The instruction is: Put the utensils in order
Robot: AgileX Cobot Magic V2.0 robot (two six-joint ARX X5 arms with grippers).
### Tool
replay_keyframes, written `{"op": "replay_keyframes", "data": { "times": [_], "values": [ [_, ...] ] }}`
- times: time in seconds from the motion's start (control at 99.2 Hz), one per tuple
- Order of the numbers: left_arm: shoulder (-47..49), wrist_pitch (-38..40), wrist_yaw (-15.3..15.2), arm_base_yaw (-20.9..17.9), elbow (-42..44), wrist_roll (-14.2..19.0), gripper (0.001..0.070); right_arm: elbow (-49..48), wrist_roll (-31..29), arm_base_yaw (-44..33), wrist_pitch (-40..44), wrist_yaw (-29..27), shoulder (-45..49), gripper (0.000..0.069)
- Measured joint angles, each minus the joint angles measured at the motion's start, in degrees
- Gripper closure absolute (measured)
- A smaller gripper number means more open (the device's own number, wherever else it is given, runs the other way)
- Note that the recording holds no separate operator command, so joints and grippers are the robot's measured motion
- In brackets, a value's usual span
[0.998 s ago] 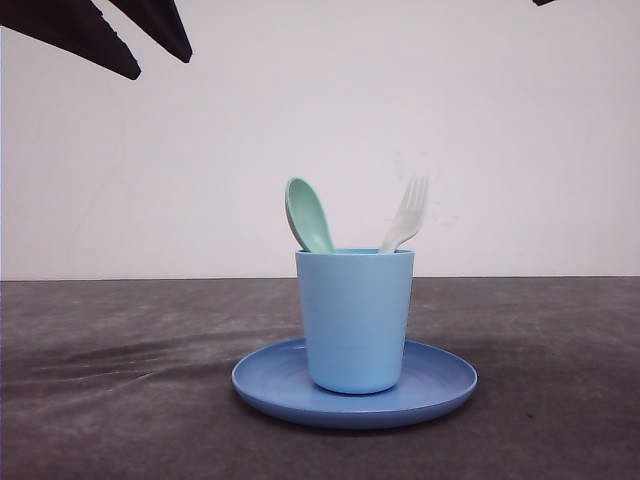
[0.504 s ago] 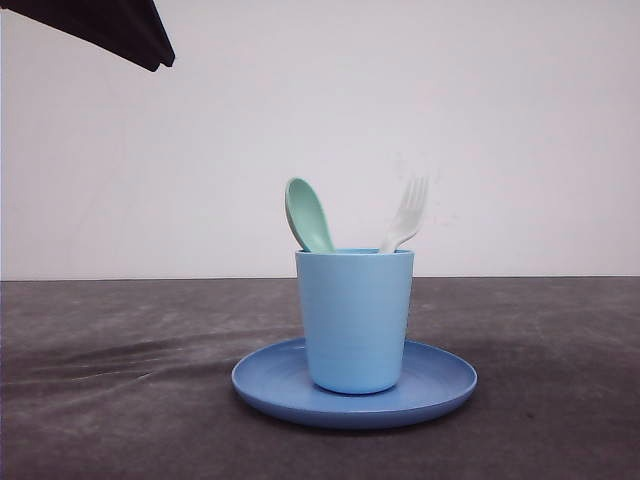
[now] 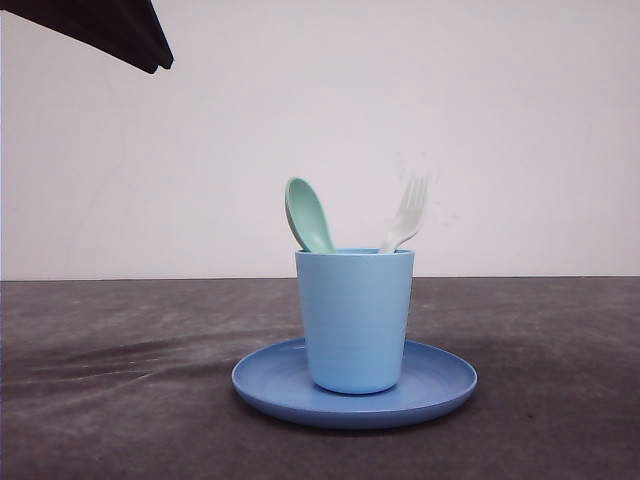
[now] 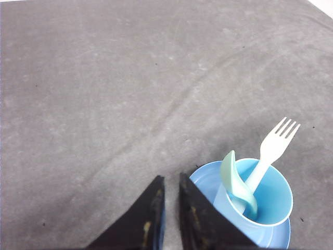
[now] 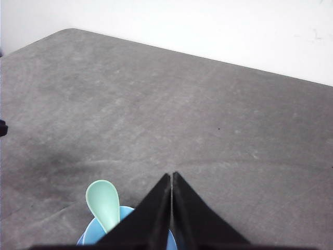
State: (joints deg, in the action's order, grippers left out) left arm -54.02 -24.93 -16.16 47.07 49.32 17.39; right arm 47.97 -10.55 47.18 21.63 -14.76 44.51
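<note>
cup (image 3: 355,320): spoon (image 3: 308,215) + fork (image 3: 406,214) stand inside.
tools: left tool (image 4: 169,191) nearly clenched, right tool (image 5: 171,187) clenched, both empty.
step: I'd retreat upward, clear of cup.

A dark grey, cloth-like surface (image 3: 120,400) with faint creases stretches to a white wall. A round blue plate (image 3: 440,385) lies directly on it, near the middle, bearing a light blue cup (image 3: 354,320).

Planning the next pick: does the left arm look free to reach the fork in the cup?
Probably yes. The fork sticks up out of the cup, with nothing over it, and the left hand is shut, holding nothing.
</note>
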Motion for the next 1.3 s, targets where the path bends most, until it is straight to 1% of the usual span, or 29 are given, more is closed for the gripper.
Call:
{"op": "replay_keyframes", "data": {
  "times": [0.252,0.303,0.353,0.424,0.464,0.585,0.746,0.817,0.928,0.998,1.089,1.14,1.19,1.301],
  "values": [
    [0.02,-0.02,-0.22,-0.02,0.00,-0.33,0.0685,0.00,0.00,0.00,0.00,0.00,0.00,0.0688],
    [0.26,-0.11,-1.01,-0.20,0.00,-1.49,0.0685,0.00,0.00,0.00,0.00,0.00,0.00,0.0688],
    [0.92,-0.13,-2.49,-0.81,0.00,-2.89,0.0685,0.00,0.00,0.00,0.00,0.00,0.00,0.0688],
    [2.54,-0.11,-4.59,-2.54,0.00,-4.85,0.0685,0.00,0.00,0.00,0.00,0.00,0.00,0.0688],
    [3.65,-0.11,-4.96,-3.87,0.00,-5.84,0.0685,0.00,0.00,0.00,-0.02,0.00,0.00,0.0688],
    [7.17,-0.24,-4.92,-9.66,0.00,-7.98,0.0685,0.00,0.00,0.00,0.00,0.00,0.00,0.0688],
    [12.44,-2.16,-4.79,-20.06,0.00,-9.29,0.0685,0.00,0.00,0.00,0.00,0.00,0.00,0.0688],
    [14.80,-2.54,-4.11,-24.68,-0.46,-10.19,0.0685,0.00,0.00,0.00,0.00,0.00,0.00,0.0688],
    [18.91,-2.54,-1.62,-31.54,-2.86,-11.89,0.0685,0.00,0.00,0.00,-0.02,0.00,0.00,0.0688],
    [21.86,-2.54,-0.39,-35.30,-5.46,-12.44,0.0685,0.00,0.00,0.00,0.00,0.00,0.00,0.0688],
    [25.75,-2.25,-0.04,-39.32,-9.84,-12.96,0.0685,0.00,0.00,0.00,0.00,0.00,0.00,0.0688],
    [28.06,-1.86,0.63,-41.35,-12.85,-13.16,0.0685,0.00,0.00,0.00,0.00,0.00,0.00,0.0688],
    [30.40,-0.59,2.05,-43.34,-16.33,-13.29,0.0685,0.00,0.00,0.00,0.00,0.00,0.00,0.0688],
    [36.11,4.72,5.84,-47.19,-25.38,-13.35,0.0685,0.00,0.00,0.00,-0.02,0.00,0.00,0.0688]
  ]
}}
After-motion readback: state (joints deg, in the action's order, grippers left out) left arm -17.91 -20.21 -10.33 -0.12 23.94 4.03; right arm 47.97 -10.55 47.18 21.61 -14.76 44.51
